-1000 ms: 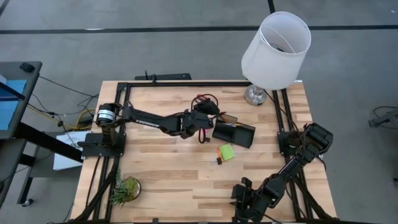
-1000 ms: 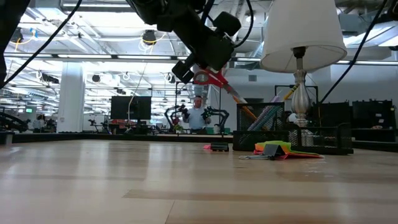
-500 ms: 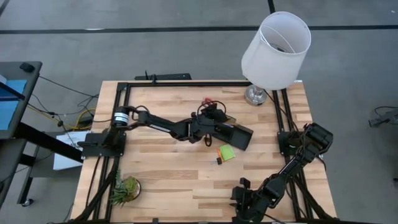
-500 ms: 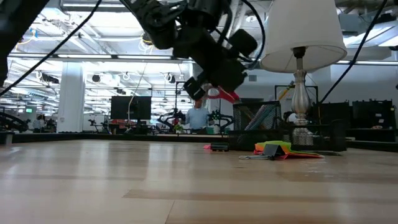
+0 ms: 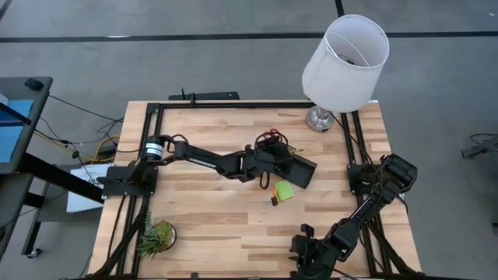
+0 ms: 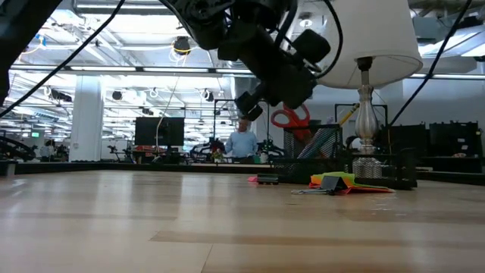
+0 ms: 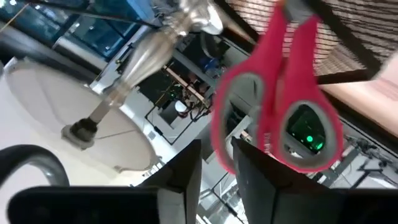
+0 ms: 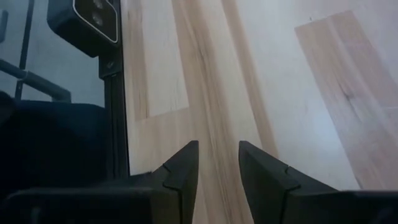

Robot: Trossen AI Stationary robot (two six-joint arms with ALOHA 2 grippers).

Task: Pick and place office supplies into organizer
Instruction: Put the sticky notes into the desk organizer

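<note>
The red-handled scissors (image 6: 292, 118) stand handles up, their blades down in the taller back section of the black organizer (image 6: 333, 155), which sits mid-table (image 5: 299, 171). My left gripper (image 7: 217, 163) reaches level from the table's left and is open, with the rim of one handle loop (image 7: 225, 148) between its fingertips. A lime green sticky-note pad (image 5: 284, 190) lies flat on the table just in front of the organizer. My right gripper (image 8: 217, 165) stands open over bare wood at the near right edge (image 5: 307, 253). My left gripper has its fingertips (image 7: 186, 177) on either side of the rim of one red handle loop (image 7: 227, 155), coming level from the table's left. A gap shows beside the rim, and I cannot tell whether a finger touches it. The scissors stand upright in the organizer.
A white-shaded lamp (image 5: 346, 58) stands at the far right, its base (image 5: 319, 118) close behind the organizer. A small green plant (image 5: 158, 237) sits at the near left. A small dark item (image 5: 274, 201) lies beside the pad. Bare wood stretches along the near and left sides.
My left gripper has gone toward the table's right and down, to the organizer, carrying the scissors. The scissors hung tilted in the air before; now they stand handles up with their blades inside the organizer's back section.
</note>
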